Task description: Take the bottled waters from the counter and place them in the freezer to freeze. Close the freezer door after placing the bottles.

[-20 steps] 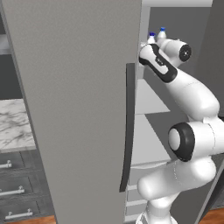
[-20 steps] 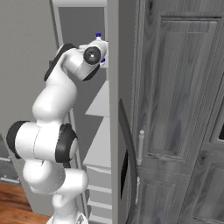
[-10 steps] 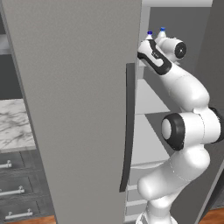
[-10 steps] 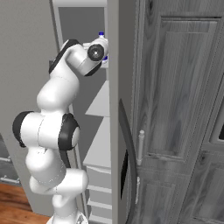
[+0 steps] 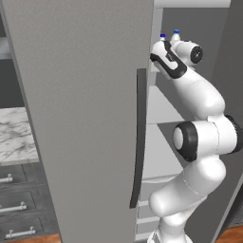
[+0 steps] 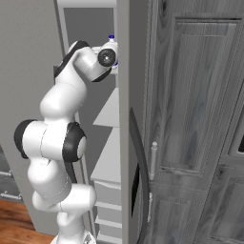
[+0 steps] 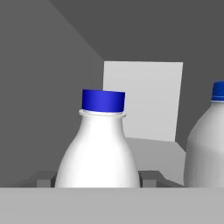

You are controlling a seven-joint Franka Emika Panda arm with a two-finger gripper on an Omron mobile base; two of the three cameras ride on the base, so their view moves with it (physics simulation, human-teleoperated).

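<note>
In the hand view, one of the bottled waters point(image 7: 99, 148), whitish with a blue cap, stands upright between my gripper point(image 7: 97, 180) fingertips point(image 7: 43, 179), which are shut against its sides. A second bottle point(image 7: 205, 144) stands just to its right, partly cut off. From the left base view both blue caps point(image 5: 169, 35) peek over my hand at the freezer's upper shelf. The freezer door point(image 5: 80, 118) stands open with its dark handle point(image 5: 138, 137) toward me. A strip of the marble counter point(image 5: 14, 137) lies at the far left.
White shelves point(image 5: 161, 109) and drawers sit below my arm inside the freezer. The other refrigerator door point(image 6: 125, 95) with its dark handle stands close on the right of my arm. Dark grey panelled cabinets point(image 6: 190, 119) stand further right, and drawer fronts point(image 5: 14, 209) sit under the counter.
My elbow has swung up and my forearm shifted while my hand stayed at the upper shelf with the bottle. Only the second bottle's cap stays where it was.
</note>
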